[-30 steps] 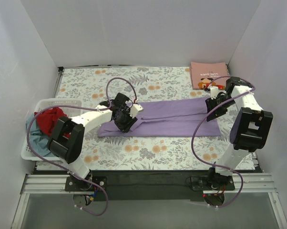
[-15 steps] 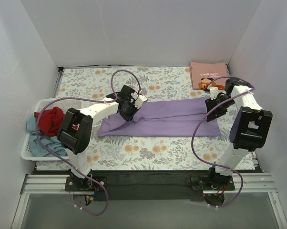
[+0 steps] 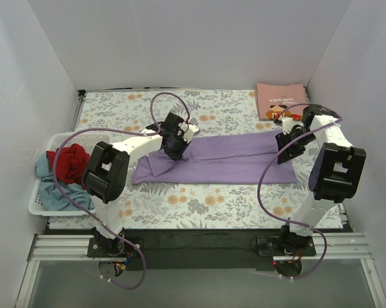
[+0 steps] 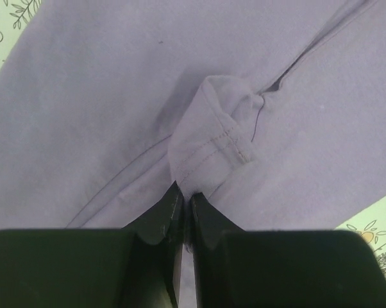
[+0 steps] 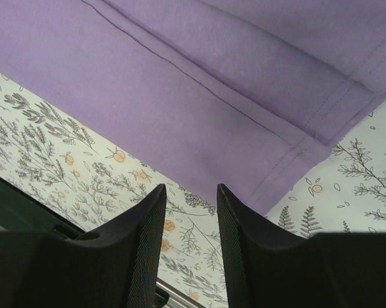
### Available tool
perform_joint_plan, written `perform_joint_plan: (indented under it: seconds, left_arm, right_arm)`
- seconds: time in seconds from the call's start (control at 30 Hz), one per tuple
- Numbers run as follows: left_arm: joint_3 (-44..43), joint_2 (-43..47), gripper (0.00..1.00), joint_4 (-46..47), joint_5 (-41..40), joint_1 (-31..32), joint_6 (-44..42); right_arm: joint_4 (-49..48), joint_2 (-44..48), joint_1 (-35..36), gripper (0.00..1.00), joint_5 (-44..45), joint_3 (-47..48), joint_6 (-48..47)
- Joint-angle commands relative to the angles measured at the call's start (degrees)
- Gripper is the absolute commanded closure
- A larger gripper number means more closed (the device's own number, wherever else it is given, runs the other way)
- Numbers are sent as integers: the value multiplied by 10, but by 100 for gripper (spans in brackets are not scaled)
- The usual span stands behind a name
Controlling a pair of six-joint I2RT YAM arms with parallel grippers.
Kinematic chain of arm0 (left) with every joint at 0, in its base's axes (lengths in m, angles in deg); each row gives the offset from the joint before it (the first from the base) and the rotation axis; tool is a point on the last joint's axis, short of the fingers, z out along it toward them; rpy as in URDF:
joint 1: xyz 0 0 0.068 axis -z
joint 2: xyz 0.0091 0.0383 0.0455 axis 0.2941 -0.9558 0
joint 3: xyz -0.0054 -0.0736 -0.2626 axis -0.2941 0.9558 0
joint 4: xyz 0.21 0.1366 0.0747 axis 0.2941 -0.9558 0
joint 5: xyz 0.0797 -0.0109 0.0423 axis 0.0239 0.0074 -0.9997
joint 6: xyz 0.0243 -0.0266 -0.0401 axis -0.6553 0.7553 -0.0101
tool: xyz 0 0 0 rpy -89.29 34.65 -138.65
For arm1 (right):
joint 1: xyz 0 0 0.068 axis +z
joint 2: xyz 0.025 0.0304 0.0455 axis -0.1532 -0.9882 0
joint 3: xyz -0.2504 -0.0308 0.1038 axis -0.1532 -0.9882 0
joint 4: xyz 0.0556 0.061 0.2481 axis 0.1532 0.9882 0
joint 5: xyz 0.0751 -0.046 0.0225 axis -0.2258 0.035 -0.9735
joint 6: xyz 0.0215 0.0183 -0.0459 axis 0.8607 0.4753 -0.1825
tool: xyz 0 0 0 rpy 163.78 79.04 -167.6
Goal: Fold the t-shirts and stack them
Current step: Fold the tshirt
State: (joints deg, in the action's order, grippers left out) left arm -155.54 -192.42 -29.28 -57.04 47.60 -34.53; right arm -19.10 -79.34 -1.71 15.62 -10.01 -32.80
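Observation:
A lavender-purple t-shirt (image 3: 225,157) lies folded into a long band across the floral cloth. My left gripper (image 3: 174,148) is over its left part, shut on a pinched hem fold of the purple shirt (image 4: 209,144). My right gripper (image 3: 288,149) hangs open and empty just above the shirt's right end (image 5: 199,77). A folded salmon-pink t-shirt (image 3: 281,100) with print lies at the back right. A red t-shirt (image 3: 68,160) and a grey-blue one (image 3: 52,189) sit in the basket at left.
A white laundry basket (image 3: 42,205) stands at the left table edge. White walls close the back and sides. The floral table cloth (image 3: 212,199) shows in front of the purple shirt, and in the right wrist view (image 5: 65,147).
My left gripper has moved up and to the right from the shirt's lower left onto its upper left part, dragging the pinched fabric with it. The right arm has not moved.

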Motion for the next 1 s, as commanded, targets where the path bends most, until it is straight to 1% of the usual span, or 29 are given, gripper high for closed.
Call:
perform_joint_plan:
  seconds: [0.0,0.07,0.1,0.17,0.37,0.4,0.57,0.63,0.8,0.87,0.9,0.93,0.97]
  left_arm:
    - [-35,-7,94,18,17,1,30]
    - [-44,-15,93,18,28,1,38]
    - [-47,-17,90,18,35,1,41]
    - [-52,-20,88,17,43,2,48]
    - [-58,-26,85,18,61,1,75]
    - [-60,-28,85,20,56,1,81]
    - [-77,-49,91,33,28,1,116]
    - [-86,-56,91,37,14,1,128]
    - [-100,-72,79,37,20,1,141]
    - [-94,-67,69,33,32,1,136]
    - [-88,-56,60,33,36,1,134]
    - [-85,-47,58,34,42,1,132]
    - [-73,-36,51,40,53,0,132]
  right_arm:
    - [8,-7,-3,56,-15,1,-4]
    - [9,-8,-3,56,-13,1,-5]
    - [9,-8,-3,55,-14,1,-5]
    - [9,-9,-3,55,-13,1,-4]
    - [9,-11,-3,55,-14,-1,-5]
    - [8,-12,-3,55,-16,-1,-5]
    - [9,-9,-3,55,-17,-2,-4]
    - [8,-8,-3,54,-14,-3,-6]
    - [9,-8,-3,54,-11,-6,-6]
    - [9,-6,-3,54,-10,-6,-7]
    - [8,-5,-3,54,-10,-6,-7]
    - [9,-5,-3,53,-10,-6,-7]
    - [9,-6,-3,53,-10,-5,-7]
